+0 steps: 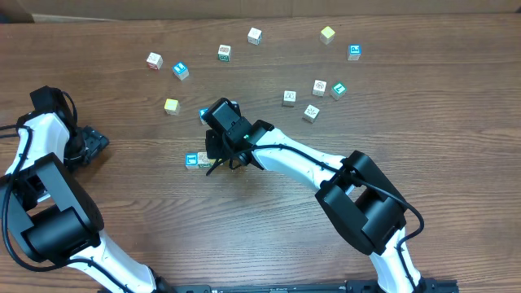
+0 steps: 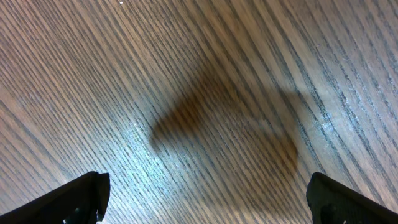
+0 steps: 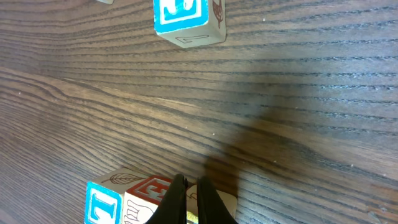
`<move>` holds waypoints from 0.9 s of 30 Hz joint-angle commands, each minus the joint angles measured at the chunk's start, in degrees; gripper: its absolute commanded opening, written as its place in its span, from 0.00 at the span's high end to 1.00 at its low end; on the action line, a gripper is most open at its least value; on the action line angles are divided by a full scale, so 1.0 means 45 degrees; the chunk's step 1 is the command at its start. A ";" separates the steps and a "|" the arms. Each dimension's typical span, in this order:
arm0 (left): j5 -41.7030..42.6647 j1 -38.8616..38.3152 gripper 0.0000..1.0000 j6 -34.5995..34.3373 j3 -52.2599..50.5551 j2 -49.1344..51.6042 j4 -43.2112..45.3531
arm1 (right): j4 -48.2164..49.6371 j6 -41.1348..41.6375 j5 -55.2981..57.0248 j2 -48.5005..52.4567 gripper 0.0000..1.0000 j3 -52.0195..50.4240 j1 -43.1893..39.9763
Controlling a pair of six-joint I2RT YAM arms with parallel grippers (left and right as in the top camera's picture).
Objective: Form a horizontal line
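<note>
The horizontal line lies left of table centre. In the overhead view its blue-faced cube [image 1: 191,160] and a pale cube [image 1: 203,159] touch side by side, and the rest is hidden under my right gripper [image 1: 220,160]. In the right wrist view the blue-faced cube [image 3: 102,206], a white cube with a red mark [image 3: 146,191] and a pale cube [image 3: 225,200] sit in a row. My right gripper [image 3: 191,198] is shut, its tips down against the pale cube. My left gripper [image 1: 94,142] is open over bare wood [image 2: 205,199].
Several loose cubes lie across the far half: white [image 1: 155,60], blue [image 1: 181,71], white [image 1: 255,36], yellow [image 1: 327,34], blue [image 1: 354,52], white [image 1: 311,112] and yellow [image 1: 171,106]. A blue cube [image 3: 186,18] sits just beyond the right gripper.
</note>
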 commanded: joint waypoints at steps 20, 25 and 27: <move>-0.0131 0.0078 0.00 0.0015 -0.0068 0.0034 0.0015 | -0.0034 0.0029 -0.0335 0.0058 0.96 0.0136 0.0010; -0.0131 0.0078 0.00 0.0015 -0.0068 0.0034 0.0015 | -0.0083 0.0024 -0.0427 0.0058 0.96 0.0136 0.0010; -0.0131 0.0073 0.00 0.0015 -0.0068 0.0034 0.0015 | -0.0083 0.0024 -0.0486 0.0058 0.96 0.0136 0.0010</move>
